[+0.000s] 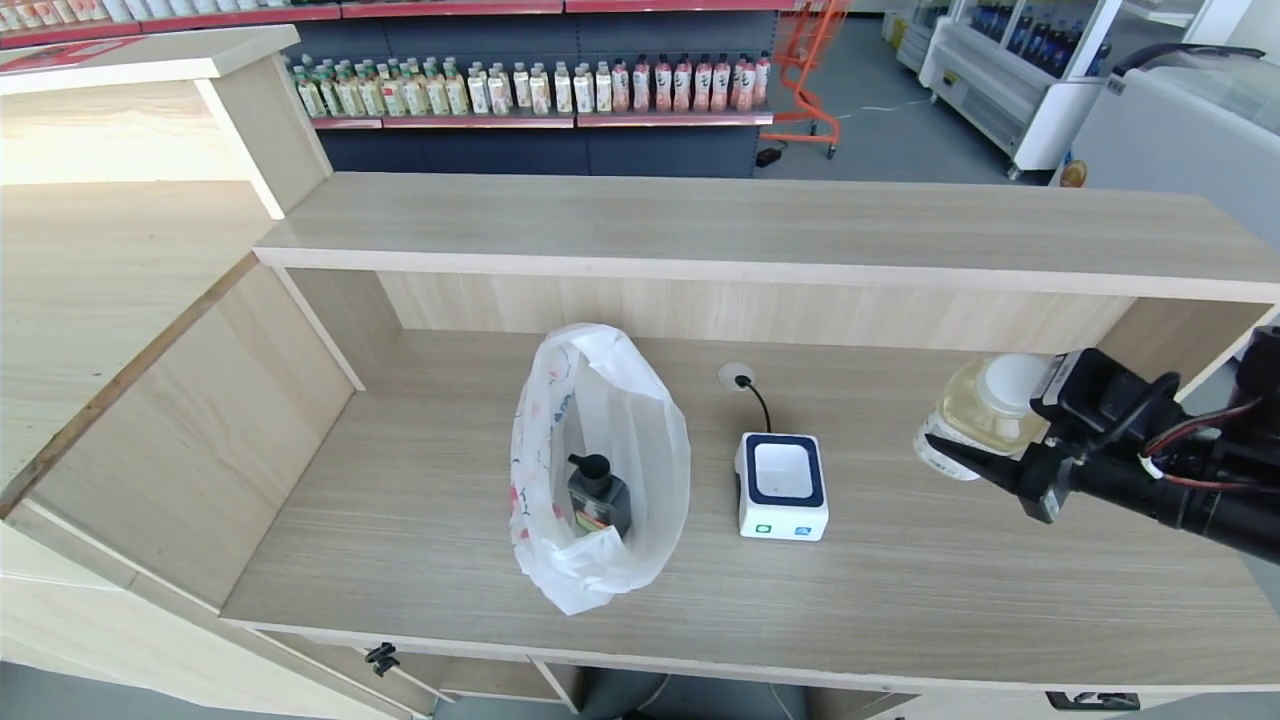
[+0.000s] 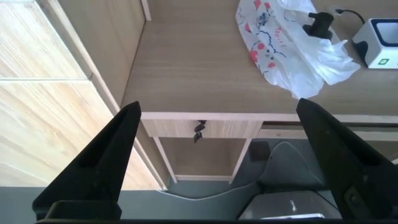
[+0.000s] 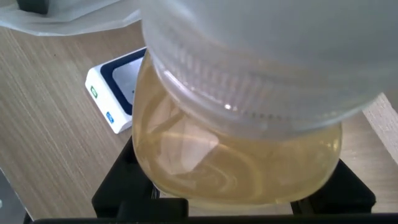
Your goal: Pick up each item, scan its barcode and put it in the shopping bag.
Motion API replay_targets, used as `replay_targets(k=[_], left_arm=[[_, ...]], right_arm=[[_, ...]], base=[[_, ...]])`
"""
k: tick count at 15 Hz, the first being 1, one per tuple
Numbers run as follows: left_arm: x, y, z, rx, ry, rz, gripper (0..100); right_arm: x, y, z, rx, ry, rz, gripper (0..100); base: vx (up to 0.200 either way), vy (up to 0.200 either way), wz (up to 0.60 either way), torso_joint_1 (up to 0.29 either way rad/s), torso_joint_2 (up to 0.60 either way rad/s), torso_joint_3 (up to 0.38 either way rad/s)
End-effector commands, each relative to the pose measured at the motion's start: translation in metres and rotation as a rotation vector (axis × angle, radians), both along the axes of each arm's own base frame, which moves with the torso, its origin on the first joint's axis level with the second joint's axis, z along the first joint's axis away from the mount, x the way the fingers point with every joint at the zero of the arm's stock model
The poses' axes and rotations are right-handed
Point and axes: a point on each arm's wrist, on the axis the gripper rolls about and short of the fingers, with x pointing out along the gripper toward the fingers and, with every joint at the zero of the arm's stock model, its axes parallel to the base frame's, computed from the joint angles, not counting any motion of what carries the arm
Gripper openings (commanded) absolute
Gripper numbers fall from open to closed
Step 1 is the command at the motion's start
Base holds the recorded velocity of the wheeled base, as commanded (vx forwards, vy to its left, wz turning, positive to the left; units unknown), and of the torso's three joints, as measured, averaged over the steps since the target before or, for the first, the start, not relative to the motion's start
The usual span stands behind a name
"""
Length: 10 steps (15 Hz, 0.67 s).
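Amber liquid fills the white-capped bottle (image 1: pixel 975 405), which is clamped between the fingers of the right gripper (image 1: pixel 985 440) over the right end of the counter (image 1: pixel 900 560), well apart from the scanner (image 1: pixel 782 485). I judge that this hold leaves the bottle body exposed so its barcode can be turned toward the scanner window. I cannot read the bottle label; the scanner front carries one green and one blue mark, too small to read. To the scanner's left the shopping bag (image 1: pixel 640 440) stands open, printed with a red and blue pattern, with a dark pump bottle (image 1: pixel 598 495) inside. The left gripper (image 2: pixel 217 107) hangs above the counter's front edge, fingers apart, holding nothing.
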Motion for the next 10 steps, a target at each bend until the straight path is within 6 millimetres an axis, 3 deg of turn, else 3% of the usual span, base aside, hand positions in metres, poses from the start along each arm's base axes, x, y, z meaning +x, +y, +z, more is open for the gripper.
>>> replay_targets(k=[1, 10], left_arm=[[0.000, 0.000, 0.000, 0.000, 0.000, -0.001, 100], [0.000, 0.000, 0.000, 0.000, 0.000, -0.001, 100]], right_arm=[[0.010, 0.002, -0.013, -0.002, 0.049, 0.017, 0], [0.036, 0.011, -0.040, -0.070, 0.013, 0.329, 0]], base=[[0.000, 0.000, 0.00, 0.000, 0.00, 0.000], [0.000, 0.000, 0.00, 0.000, 0.00, 0.000]])
